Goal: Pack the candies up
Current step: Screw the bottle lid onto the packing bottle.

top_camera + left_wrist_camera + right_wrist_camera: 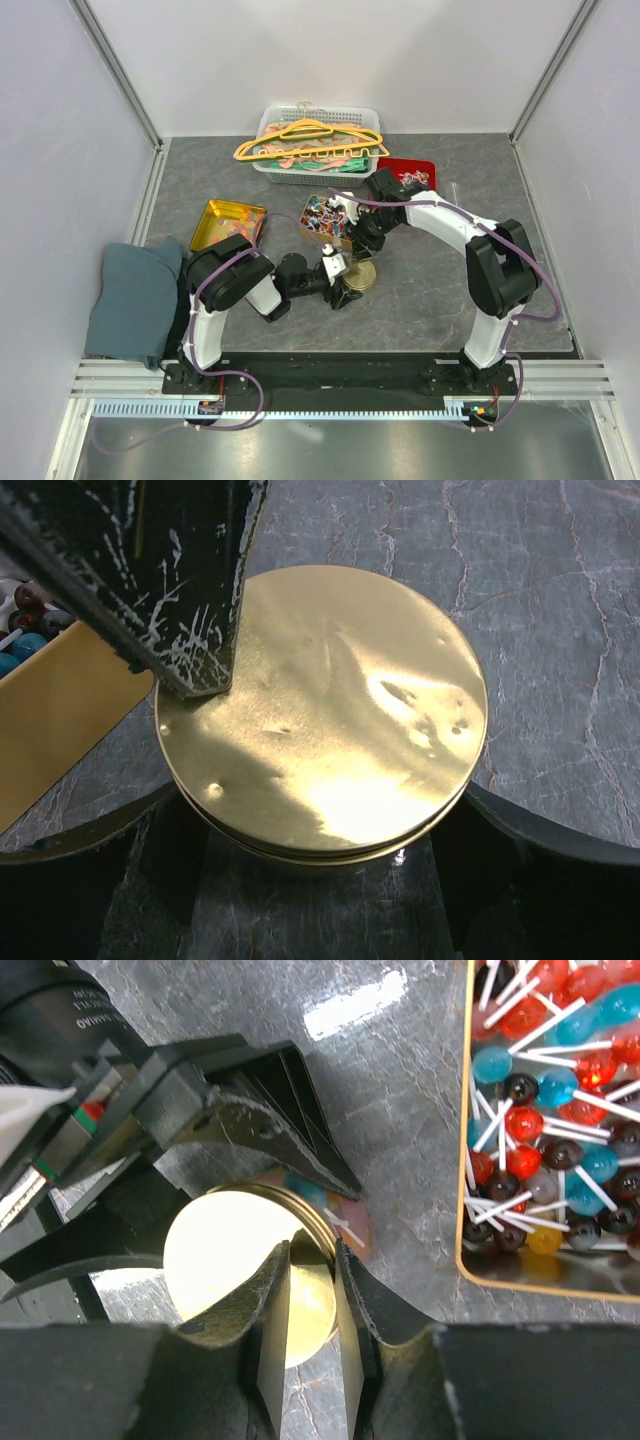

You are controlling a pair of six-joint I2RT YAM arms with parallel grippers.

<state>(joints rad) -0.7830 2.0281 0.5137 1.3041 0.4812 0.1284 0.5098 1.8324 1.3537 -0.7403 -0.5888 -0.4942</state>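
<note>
The candies (545, 1080) are small red, blue and dark balls on white sticks, heaped in a gold rectangular tin (322, 222). A few more candies (345, 1222) show through the clear wall of a round jar. Its gold lid (330, 710) lies on top, slightly off-centre. My left gripper (320, 800) has a jaw on each side of the round jar's body and holds it. My right gripper (312, 1250) pinches the lid's rim, one finger (190, 610) lying on the lid. In the top view the right gripper (352, 245) is just behind the left gripper (340, 275).
A red tray (405, 172) with more sweets stands at the back right. An open gold tray (215, 208) lies to the left. A white basket (315, 170) with hangers stands at the back. A grey cloth (130, 300) lies at the left edge.
</note>
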